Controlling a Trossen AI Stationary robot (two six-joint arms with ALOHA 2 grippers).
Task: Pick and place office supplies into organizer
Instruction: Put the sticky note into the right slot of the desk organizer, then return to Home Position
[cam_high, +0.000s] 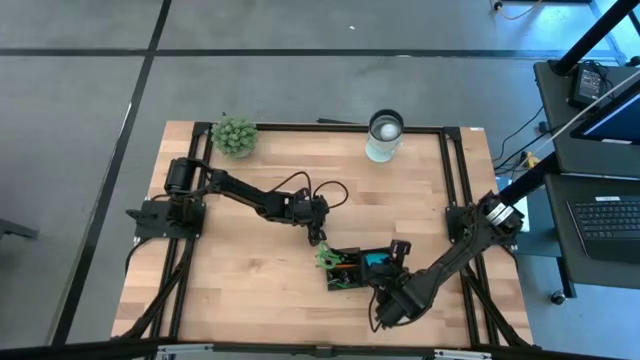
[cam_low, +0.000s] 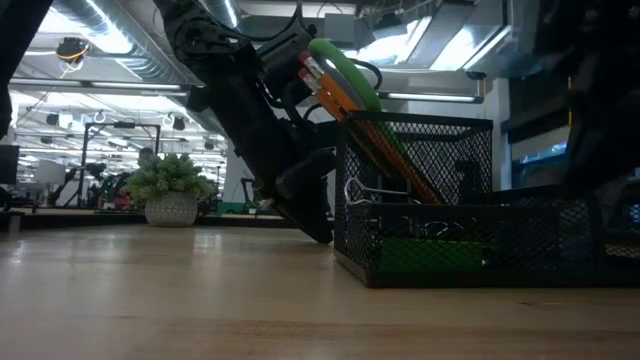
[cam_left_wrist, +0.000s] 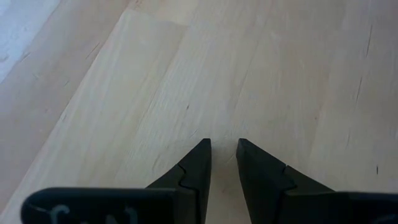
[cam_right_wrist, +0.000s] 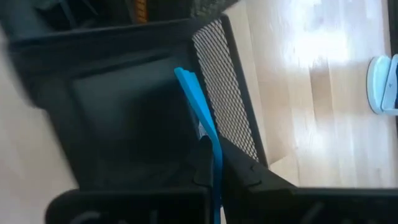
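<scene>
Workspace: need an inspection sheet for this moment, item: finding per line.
Surface: wooden table, bare boards around the arms.
Job's things: black mesh organizer near the front right; green-handled scissors and orange pencils stand tilted in it, something green lies low inside; blue note pad held edge-on over a compartment.
Clutter: fuzzy plant ball and white cup at the far edge.
Grippers: left gripper over bare wood beside the organizer, nearly shut, holding nothing; right gripper shut on the note pad.
Cables: black loops on the left arm.
Surroundings: laptop desk to the right; grey floor; no person seen.
</scene>
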